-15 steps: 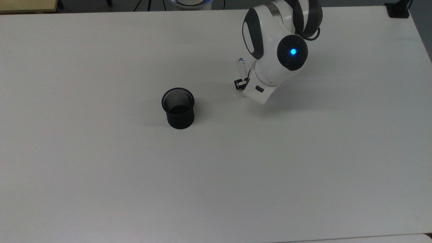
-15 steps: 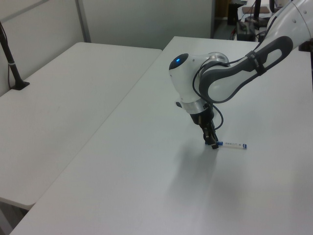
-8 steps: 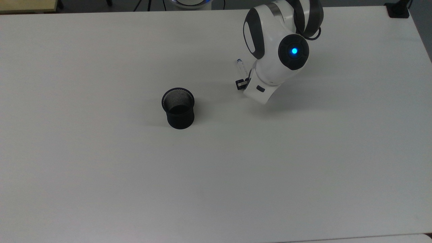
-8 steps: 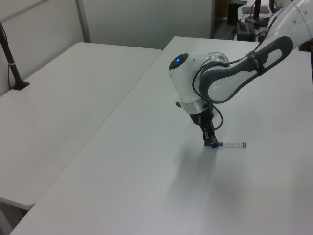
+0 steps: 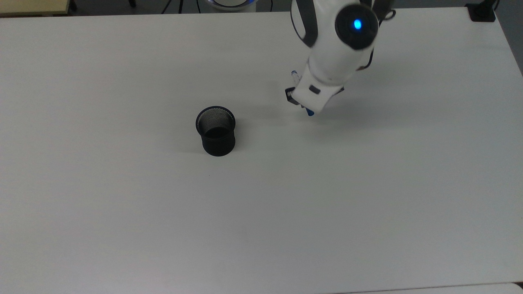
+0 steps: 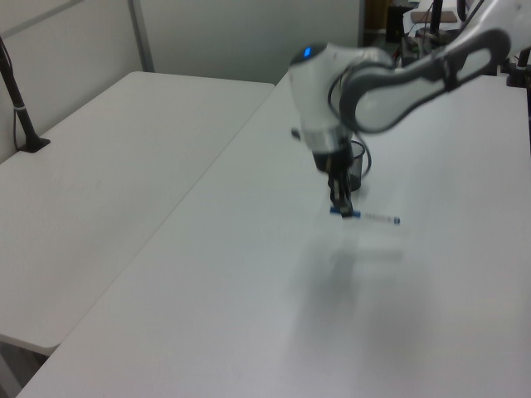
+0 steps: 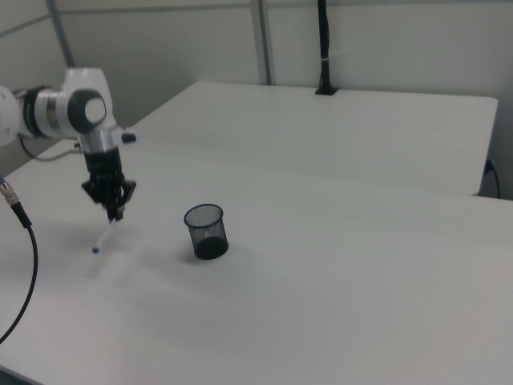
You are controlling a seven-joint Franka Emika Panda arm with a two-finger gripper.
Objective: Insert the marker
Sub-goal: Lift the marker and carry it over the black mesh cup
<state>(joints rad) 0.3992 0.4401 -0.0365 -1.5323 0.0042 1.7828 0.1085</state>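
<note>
Lifted off the table (image 5: 122, 228), the marker (image 7: 104, 235) hangs clamped in the jaws, barrel mostly hidden from above.

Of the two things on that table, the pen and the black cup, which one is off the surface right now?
The pen. It hangs from the robot's gripper above the table, while the black mesh cup stands upright on it, apart.

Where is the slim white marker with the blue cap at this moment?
The slim white marker hangs from the gripper, lifted off the white table, at the right view's left of the black mesh cup.
</note>
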